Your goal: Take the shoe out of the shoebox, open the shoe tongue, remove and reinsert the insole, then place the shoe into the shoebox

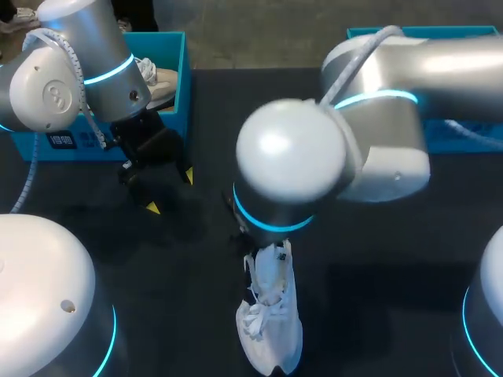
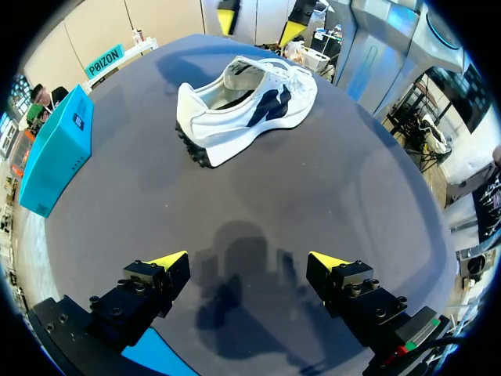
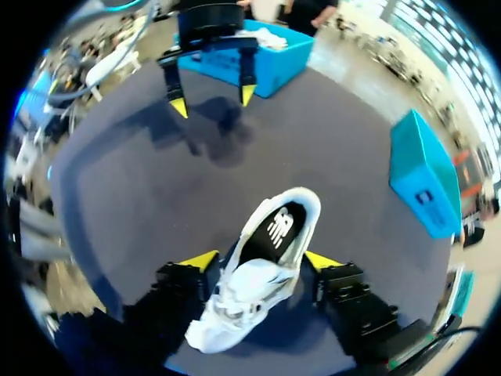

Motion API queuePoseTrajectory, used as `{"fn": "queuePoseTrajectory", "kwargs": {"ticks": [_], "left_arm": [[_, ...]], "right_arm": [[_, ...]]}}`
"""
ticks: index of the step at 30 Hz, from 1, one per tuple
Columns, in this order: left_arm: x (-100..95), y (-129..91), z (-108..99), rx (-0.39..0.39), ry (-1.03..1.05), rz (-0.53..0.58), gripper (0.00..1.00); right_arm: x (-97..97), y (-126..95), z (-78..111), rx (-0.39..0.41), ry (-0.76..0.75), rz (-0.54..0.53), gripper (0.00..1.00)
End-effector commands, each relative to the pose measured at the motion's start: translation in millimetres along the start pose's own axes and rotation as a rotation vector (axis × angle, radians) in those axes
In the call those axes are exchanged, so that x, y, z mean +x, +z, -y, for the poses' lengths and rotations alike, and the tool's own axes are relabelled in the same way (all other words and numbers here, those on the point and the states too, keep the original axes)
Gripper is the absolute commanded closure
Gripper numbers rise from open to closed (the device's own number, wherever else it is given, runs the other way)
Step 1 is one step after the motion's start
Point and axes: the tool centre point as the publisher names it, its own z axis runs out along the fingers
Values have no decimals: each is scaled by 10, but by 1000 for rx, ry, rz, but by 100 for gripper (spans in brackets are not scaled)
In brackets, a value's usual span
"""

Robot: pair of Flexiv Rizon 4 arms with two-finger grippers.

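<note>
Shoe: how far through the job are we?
Done: the shoe is out of the shoebox, on the table. In hand: right gripper open astride it, left gripper open and empty. Apparently left: insole sits inside; tongue, insole out and in, reboxing.

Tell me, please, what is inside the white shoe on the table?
Inside the white shoe, a black insole with a white mark shows at the heel end. Toward the toe, the tongue and laces cover the inside, so nothing can be seen there.
</note>
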Motion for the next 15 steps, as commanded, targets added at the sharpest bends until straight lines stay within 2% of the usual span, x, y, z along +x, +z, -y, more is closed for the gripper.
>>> {"fn": "queuePoseTrajectory", "kwargs": {"ticks": [1,3,4,15], "left_arm": [[3,0,2,-3,0,-1,0],[3,0,2,-3,0,-1,0],[3,0,2,-3,0,-1,0],[3,0,2,-3,0,-1,0]], "right_arm": [[-285,-74,-27,21,-231,-196,0],[-324,-108,-27,11,-371,-301,0],[-353,-128,-10,14,-433,-394,0],[-353,-128,-10,14,-433,-394,0]]}}
